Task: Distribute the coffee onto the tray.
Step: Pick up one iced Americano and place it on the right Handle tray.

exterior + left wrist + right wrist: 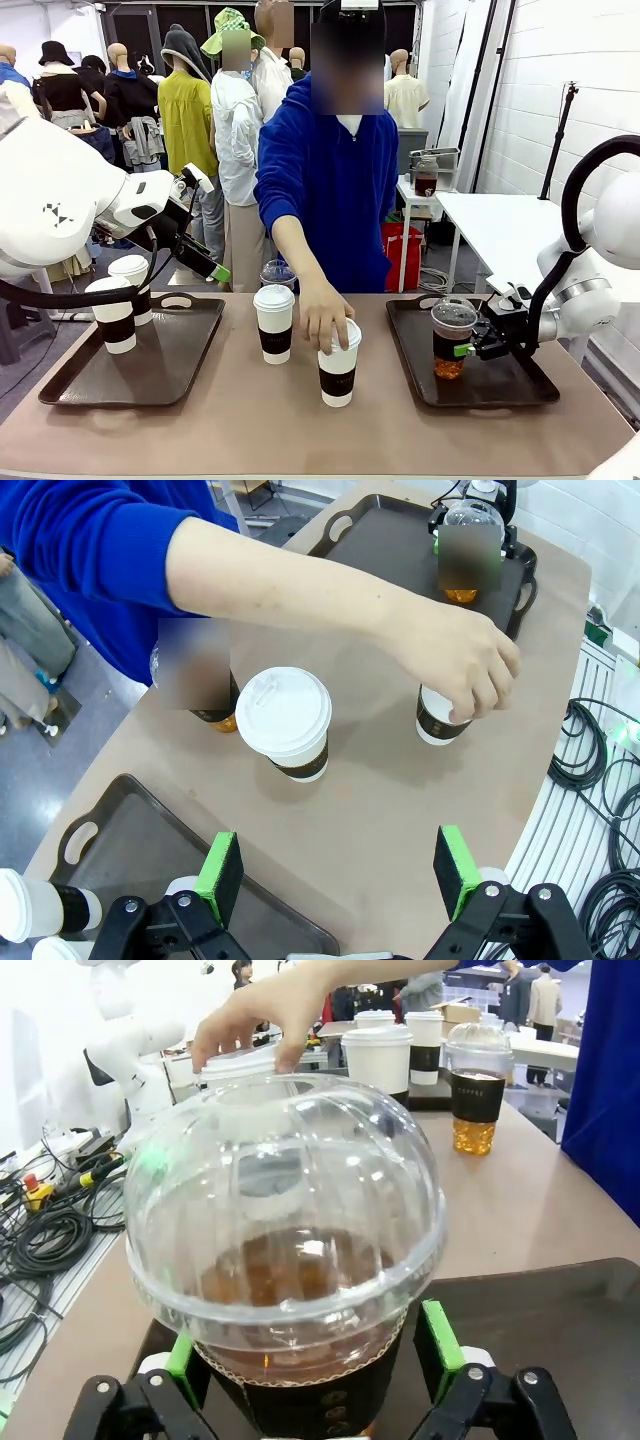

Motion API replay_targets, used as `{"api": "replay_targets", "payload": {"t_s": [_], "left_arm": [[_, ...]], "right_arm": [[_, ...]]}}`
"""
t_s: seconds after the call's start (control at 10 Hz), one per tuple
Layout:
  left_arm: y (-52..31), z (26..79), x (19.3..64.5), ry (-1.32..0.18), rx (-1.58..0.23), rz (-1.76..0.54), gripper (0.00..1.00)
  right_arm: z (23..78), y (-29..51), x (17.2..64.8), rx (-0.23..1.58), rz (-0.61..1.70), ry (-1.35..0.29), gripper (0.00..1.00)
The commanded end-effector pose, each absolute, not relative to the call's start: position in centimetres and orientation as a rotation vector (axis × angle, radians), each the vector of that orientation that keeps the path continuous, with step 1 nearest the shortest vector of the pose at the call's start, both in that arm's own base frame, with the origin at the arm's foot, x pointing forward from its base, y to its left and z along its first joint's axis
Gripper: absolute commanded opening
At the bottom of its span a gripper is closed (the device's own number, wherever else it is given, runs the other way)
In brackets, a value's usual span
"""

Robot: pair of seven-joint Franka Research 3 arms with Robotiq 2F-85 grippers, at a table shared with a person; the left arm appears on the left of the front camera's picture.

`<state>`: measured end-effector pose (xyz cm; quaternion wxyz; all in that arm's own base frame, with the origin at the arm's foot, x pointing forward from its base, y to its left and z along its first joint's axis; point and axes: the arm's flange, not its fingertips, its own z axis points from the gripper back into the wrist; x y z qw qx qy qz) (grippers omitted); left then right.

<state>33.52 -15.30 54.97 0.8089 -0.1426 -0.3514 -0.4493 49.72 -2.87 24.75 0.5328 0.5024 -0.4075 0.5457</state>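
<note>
Two white sleeved coffee cups (118, 312) stand on the left tray (60, 385). My left gripper (205, 262) hangs open above that tray's far edge, its pads (220, 875) bare. On the bare table stand a white cup (273, 322) and, behind it, a clear dome-lidded cup (278, 273). The person's hand (325, 315) grips the lid of another white cup (338, 368). On the right tray (520, 385) stands a clear cup of amber liquid (290, 1240). My right gripper (310, 1380) is open, with a pad on each side of that cup's sleeve and a small gap.
The person in a blue top (335, 190) stands at the far side, one arm stretched over the table's middle. Cables (600, 770) lie beyond the table's edge. A white side table (500, 225) stands at the back right.
</note>
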Motion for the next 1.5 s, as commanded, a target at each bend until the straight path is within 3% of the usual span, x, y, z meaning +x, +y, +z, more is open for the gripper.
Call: {"api": "replay_targets", "payload": {"t_s": [0.0,1.4], "left_arm": [[-15.2,54.9,33.6,-0.756,-0.307,-0.974,1.00],[-15.2,54.9,33.6,-0.756,-0.307,-0.974,1.00]], "right_arm": [[25.2,-2.8,49.5,1.230,1.295,-0.937,1.00],[26.6,-9.9,47.5,1.130,1.175,-0.952,1.00]]}}
